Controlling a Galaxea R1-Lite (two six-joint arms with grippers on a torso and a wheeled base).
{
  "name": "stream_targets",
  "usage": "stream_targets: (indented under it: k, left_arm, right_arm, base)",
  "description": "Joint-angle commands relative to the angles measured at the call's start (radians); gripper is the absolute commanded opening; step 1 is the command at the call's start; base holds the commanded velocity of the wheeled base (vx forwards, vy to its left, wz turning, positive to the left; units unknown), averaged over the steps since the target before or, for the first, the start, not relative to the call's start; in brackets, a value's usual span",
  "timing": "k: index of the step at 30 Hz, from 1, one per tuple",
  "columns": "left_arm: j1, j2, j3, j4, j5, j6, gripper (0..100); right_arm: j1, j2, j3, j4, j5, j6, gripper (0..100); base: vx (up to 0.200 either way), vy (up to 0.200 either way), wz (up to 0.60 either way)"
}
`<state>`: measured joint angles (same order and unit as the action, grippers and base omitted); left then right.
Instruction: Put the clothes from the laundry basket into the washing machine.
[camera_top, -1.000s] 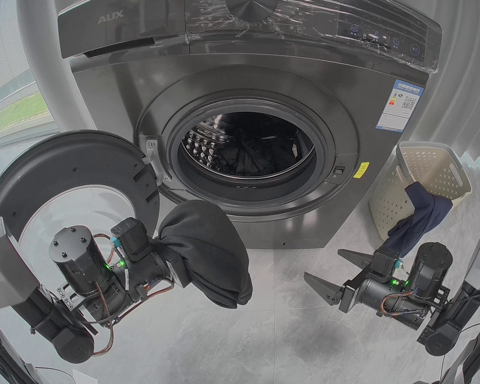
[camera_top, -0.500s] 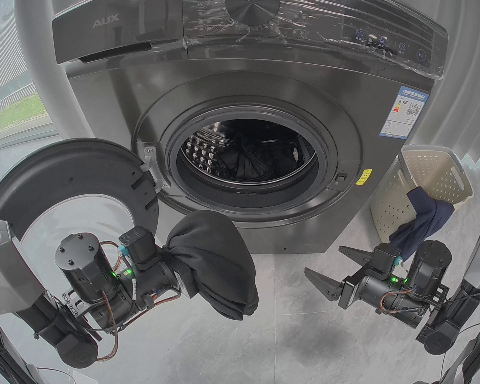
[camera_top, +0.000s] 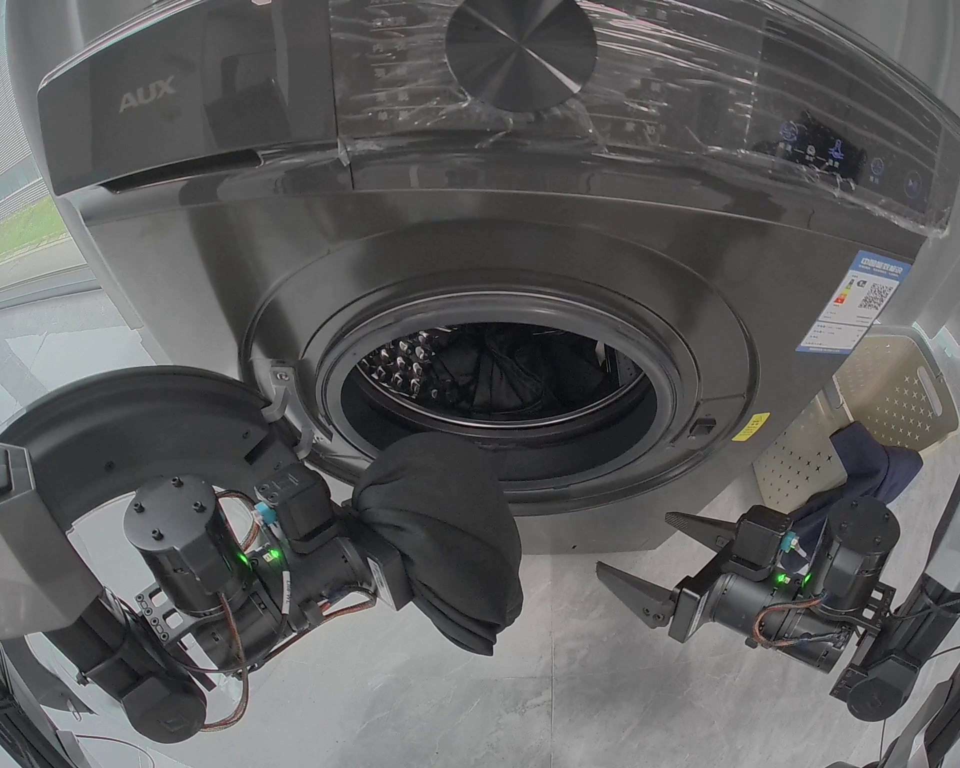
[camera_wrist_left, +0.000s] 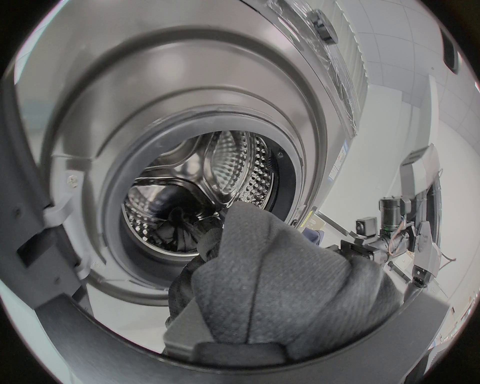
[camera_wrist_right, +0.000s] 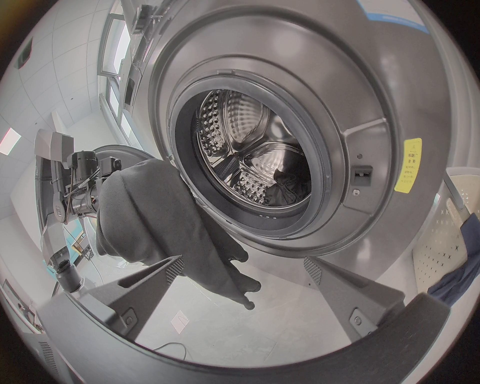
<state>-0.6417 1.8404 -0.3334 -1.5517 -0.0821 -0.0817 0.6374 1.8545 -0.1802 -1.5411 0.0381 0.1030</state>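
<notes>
My left gripper (camera_top: 385, 575) is shut on a dark grey garment (camera_top: 445, 530) that drapes over it, just below the washing machine's open drum mouth (camera_top: 495, 385). The same garment (camera_wrist_left: 280, 295) hides the fingers in the left wrist view, and hangs as a bundle (camera_wrist_right: 155, 225) in the right wrist view. Dark clothes (camera_top: 500, 365) lie inside the drum. My right gripper (camera_top: 655, 565) stands open and empty low at the right, near the cream laundry basket (camera_top: 900, 395). A navy garment (camera_top: 865, 475) hangs over the basket's rim.
The round door (camera_top: 130, 440) is swung open to the left, behind my left arm. Grey tiled floor (camera_top: 560, 690) lies in front of the machine. The basket (camera_wrist_right: 445, 240) stands against the machine's right side.
The whole view has closed in on the washing machine, so the camera moved forward. The left gripper with the grey garment now sits closer to the drum's lower rim. The right gripper stays open.
</notes>
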Motion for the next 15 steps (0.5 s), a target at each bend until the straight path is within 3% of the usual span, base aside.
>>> stream_targets:
  k: [1,8,15]
  left_arm:
    - [-0.013,0.019,-0.012,-0.001,0.002,0.016,0]
    - [-0.018,0.025,-0.036,0.001,0.007,0.002,0]
    - [-0.009,0.206,-0.303,0.002,0.030,0.005,0]
  right_arm:
    - [0.022,0.002,0.004,-0.001,0.000,0.000,100]
    - [0.038,-0.006,0.013,-0.001,0.000,0.000,100]
    - [0.056,-0.003,0.019,0.001,0.000,0.003,100]
  base:
    - [0.000,0.000,0.00]
    - [0.000,0.000,0.00]
    - [0.000,0.000,0.00]
